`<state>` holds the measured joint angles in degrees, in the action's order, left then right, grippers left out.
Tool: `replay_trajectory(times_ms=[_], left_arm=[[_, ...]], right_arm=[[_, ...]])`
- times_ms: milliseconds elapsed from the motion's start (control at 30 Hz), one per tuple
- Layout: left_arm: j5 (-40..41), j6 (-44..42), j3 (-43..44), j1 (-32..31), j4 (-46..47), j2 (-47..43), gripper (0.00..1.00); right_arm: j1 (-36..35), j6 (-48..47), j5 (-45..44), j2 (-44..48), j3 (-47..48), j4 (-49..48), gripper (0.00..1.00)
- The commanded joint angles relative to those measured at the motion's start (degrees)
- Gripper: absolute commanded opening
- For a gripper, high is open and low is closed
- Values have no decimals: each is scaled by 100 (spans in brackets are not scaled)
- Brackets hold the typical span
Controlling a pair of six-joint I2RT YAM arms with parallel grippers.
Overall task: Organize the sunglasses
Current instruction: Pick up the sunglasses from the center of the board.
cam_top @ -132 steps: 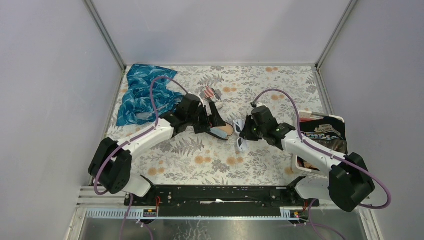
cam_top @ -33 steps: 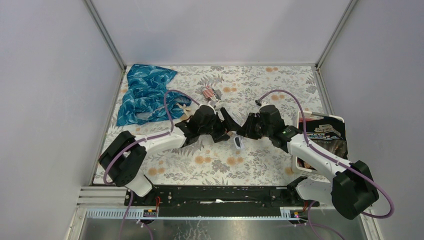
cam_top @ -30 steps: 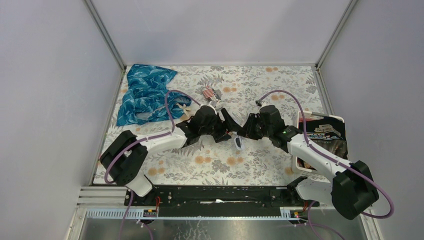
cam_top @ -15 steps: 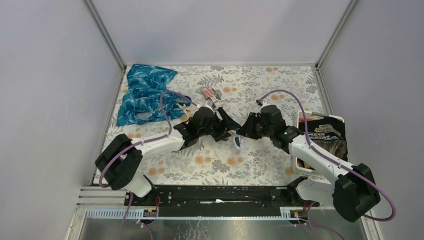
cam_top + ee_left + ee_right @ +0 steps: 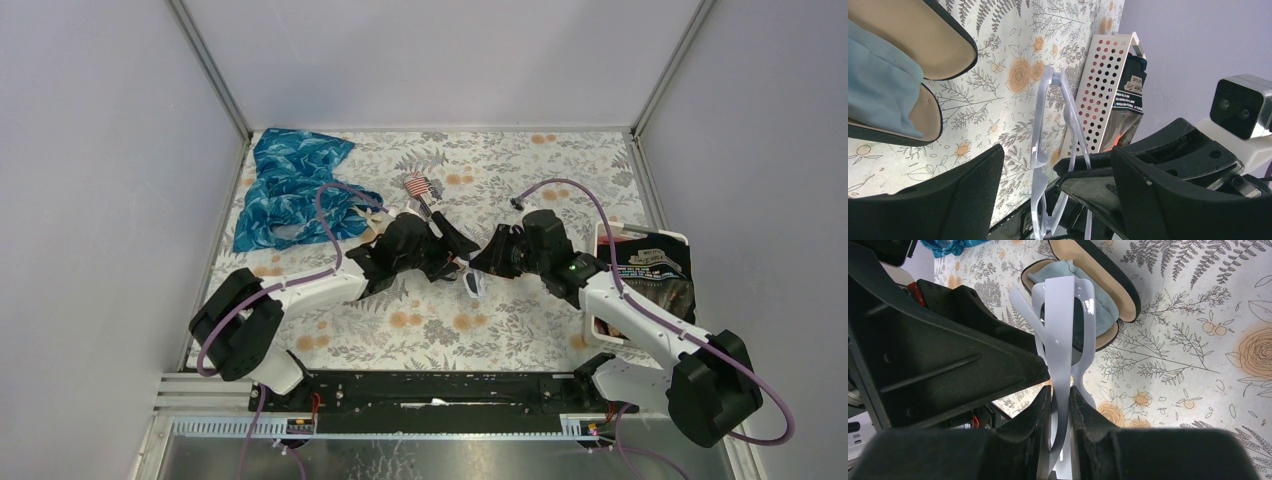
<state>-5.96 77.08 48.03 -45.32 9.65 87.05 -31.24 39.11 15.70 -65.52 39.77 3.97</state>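
Top external view: over the last few seconds your left gripper [image 5: 450,252] has slid across to meet the right gripper [image 5: 484,262] mid-table, and the two now sit almost nose to nose. The right one is clamped on one arm of a pale, clear-framed pair of glasses [image 5: 1063,315], held just by the open case [image 5: 1108,275]. The left one has its fingers spread wide on either side of that frame, apart from it. You look set for a handover or a fold, and this seems to be the pair the task means. The dark-lensed sunglasses are the pair in your right gripper. The table [image 5: 540,180] has a floral cover, a blue cloth [image 5: 290,185] at far left, a white tray [image 5: 640,238] at right, and plain grey walls around.
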Motion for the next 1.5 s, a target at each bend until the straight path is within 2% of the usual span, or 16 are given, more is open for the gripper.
replay_trajectory(times_ms=[0,167,400,633,1200,1267,1300,1367,1400,1467], left_arm=[[221,105,-29,6,33,-87,83],[209,78,75,6,25,12,81],[95,45,156,-42,130,207,72],[78,-17,247,-73,138,321,69],[7,-105,442,-117,52,514,31],[-11,-112,444,-117,39,530,27],[-21,-118,451,-115,19,532,26],[3,-157,489,-116,-73,532,24],[30,-184,507,-117,-123,533,23],[122,-288,571,-117,-284,506,22]], right_arm=[[-48,44,129,197,68,-176,0],[-48,69,148,223,57,-197,0],[-48,107,183,197,62,-244,0],[-48,140,221,117,54,-339,0],[-43,195,174,59,-6,-344,1],[-45,205,178,50,-5,-342,7],[-44,212,166,48,12,-344,14],[-48,204,115,68,42,-285,38],[-48,202,72,84,69,-230,55],[-41,155,-48,138,133,-83,69]])
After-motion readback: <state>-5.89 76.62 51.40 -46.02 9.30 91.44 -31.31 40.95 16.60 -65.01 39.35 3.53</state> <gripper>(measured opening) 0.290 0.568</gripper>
